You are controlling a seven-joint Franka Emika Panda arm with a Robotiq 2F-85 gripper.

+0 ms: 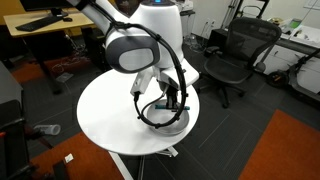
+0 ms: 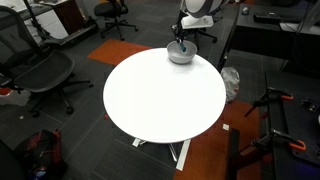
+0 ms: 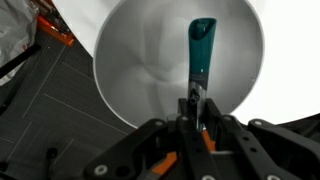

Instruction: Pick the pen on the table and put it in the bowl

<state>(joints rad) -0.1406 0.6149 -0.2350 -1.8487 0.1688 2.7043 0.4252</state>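
Note:
In the wrist view the pen [image 3: 199, 55], dark with a teal end, is clamped between my gripper's [image 3: 194, 108] fingers and hangs over the inside of the grey bowl [image 3: 140, 60]. The bowl stands near the edge of the round white table [image 2: 160, 95]. In both exterior views my gripper [image 1: 172, 98] [image 2: 181, 38] is right above the bowl [image 1: 168, 120] [image 2: 181, 55], with the arm hiding much of it in the first. The pen is small but visible in the exterior views.
Black office chairs [image 1: 232, 55] [image 2: 40, 70] stand around the table. A wooden desk [image 1: 45, 25] is behind. Dark floor with an orange rug [image 1: 285, 145] lies beyond the table's edge. A bag [image 2: 230, 82] lies on the floor near the bowl's side.

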